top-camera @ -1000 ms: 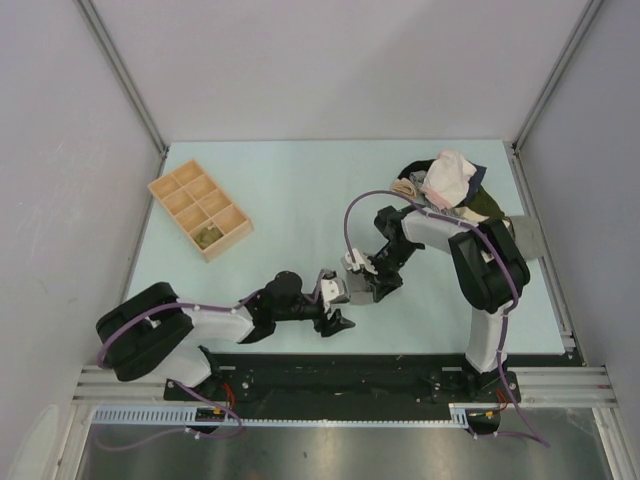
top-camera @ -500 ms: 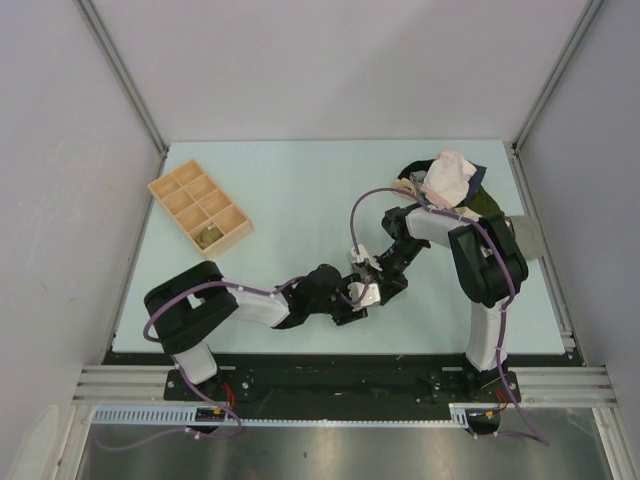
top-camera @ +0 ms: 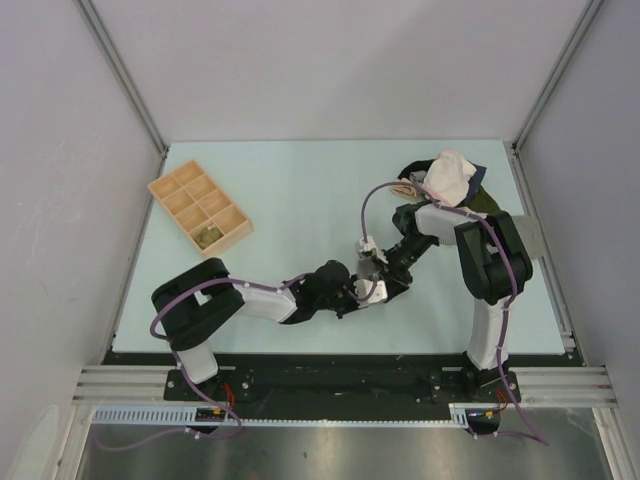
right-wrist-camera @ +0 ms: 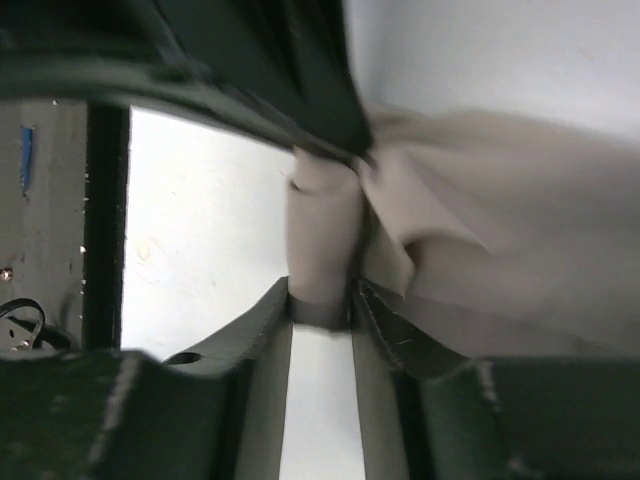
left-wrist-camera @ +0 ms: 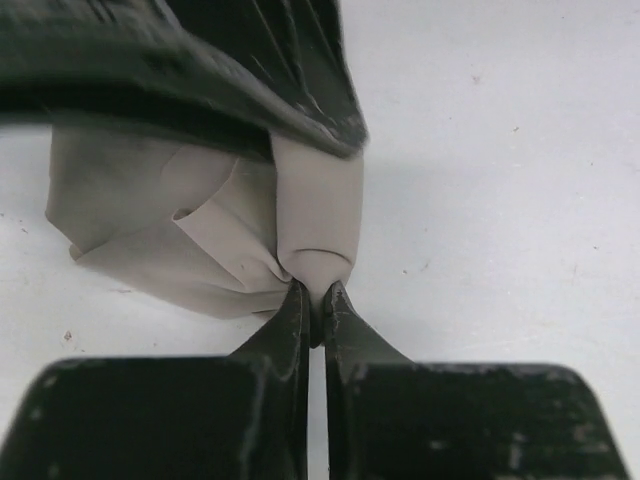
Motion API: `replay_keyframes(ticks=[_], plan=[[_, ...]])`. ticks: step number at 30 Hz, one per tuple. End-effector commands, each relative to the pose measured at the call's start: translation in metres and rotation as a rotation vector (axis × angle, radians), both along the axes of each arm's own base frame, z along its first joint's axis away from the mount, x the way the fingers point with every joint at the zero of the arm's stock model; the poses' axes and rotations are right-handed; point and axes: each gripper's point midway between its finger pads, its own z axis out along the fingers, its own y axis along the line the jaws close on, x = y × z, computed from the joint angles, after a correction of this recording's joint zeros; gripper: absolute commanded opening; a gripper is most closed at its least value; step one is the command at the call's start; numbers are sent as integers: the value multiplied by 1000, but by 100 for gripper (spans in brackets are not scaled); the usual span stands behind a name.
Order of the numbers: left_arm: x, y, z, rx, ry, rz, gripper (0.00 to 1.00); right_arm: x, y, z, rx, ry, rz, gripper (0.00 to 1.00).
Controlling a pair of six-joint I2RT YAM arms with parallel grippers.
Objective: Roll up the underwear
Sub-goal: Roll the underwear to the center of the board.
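The underwear (left-wrist-camera: 200,250), a taupe-grey cloth bunched into folds, hangs between both grippers near the table's front middle (top-camera: 371,290). My left gripper (left-wrist-camera: 316,295) is shut on a narrow fold of it, tips pinched together. It meets the cloth from the left in the top view (top-camera: 356,294). My right gripper (right-wrist-camera: 322,300) faces it from the other side (top-camera: 380,278). Its jaws stand partly apart, and a plump rolled fold of the underwear (right-wrist-camera: 322,230) lies between the tips, unsqueezed. Most of the cloth is hidden under the two grippers from above.
A wooden compartment tray (top-camera: 200,210) sits at the left of the pale table (top-camera: 300,190), with a small item in one cell. A pile of other garments (top-camera: 450,180), pink-white and dark ones, lies at the back right behind the right arm.
My left arm swung right to the cloth and its jaws closed on a fold. My right gripper's jaws have parted from their tight grip and shifted slightly right.
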Motion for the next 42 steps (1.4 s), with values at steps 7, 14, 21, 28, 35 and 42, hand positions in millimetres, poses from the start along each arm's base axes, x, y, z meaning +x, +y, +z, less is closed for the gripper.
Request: replay_keyframes(ticks=[7,14,21,28,35,42], plan=[[-20,22,-29,118,509,38,0,50,-36,73,226,-272,-140,42],[-29,30,-44,97,957,125,2,5,-22,71,310,-519,101,50],[-27,32,-66,118,1172,175,6,8,7,39,206,-766,230,56],[-20,28,-72,110,1189,193,8,16,7,17,134,-771,242,56],[-6,21,-63,55,1160,209,18,14,-1,-9,56,-735,255,48],[31,19,-7,-191,887,238,41,10,-6,-19,1,-642,213,19]])
